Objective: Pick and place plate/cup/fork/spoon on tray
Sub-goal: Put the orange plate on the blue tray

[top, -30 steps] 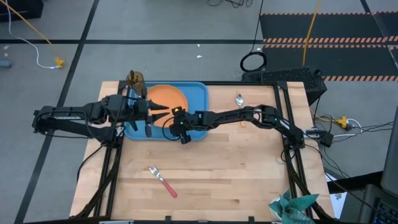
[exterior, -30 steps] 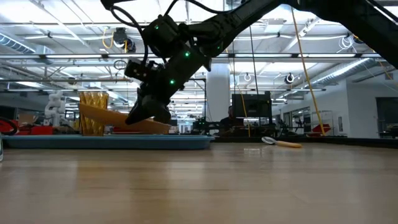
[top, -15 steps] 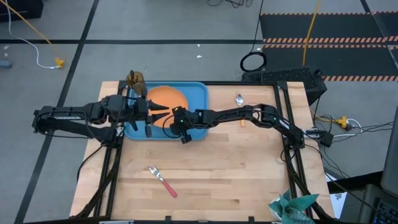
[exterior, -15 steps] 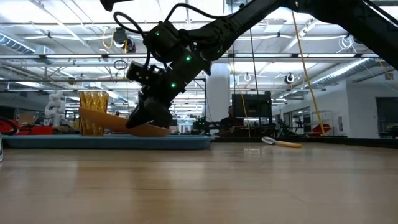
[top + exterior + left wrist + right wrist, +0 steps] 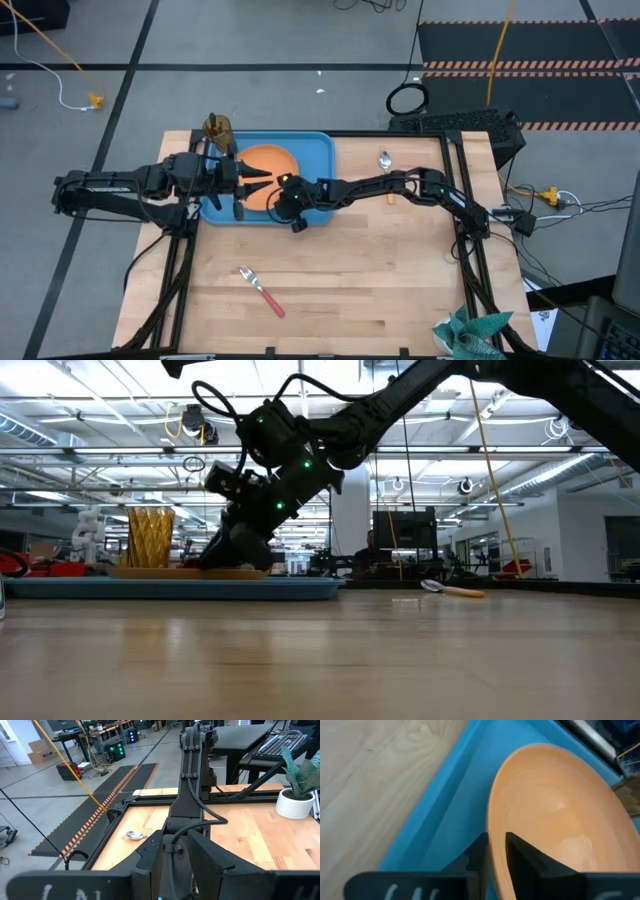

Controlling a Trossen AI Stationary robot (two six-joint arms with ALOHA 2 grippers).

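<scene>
The right gripper (image 5: 283, 198) sits low over the near edge of the tray (image 5: 318, 150), its two fingers straddling the rim of the plate (image 5: 268, 160), one above and one below, with the jaws slightly parted around that rim rather than pinching hard; whether they have let go I cannot tell for sure. The plate lies flat inside the tray, stretching away from the fingertips toward the cup (image 5: 217, 128), so a straight pull back along the arm should free the fingers without dragging the plate. The cup stands upright at the tray's far left corner, just beside the plate. The left gripper (image 5: 252, 180) waits over the tray's left side, close to the plate's left edge, fingers partly spread and holding nothing visible. Both remaining pieces lie on the bare wooden table (image 5: 380, 290): the spoon (image 5: 384, 160) just right of the tray, handle toward the front, under the right arm, so the right arm is nearer; the fork (image 5: 260, 290) well apart toward the front, lying diagonally, roughly between both arms. Behind the table is grey floor with striped matting.
</scene>
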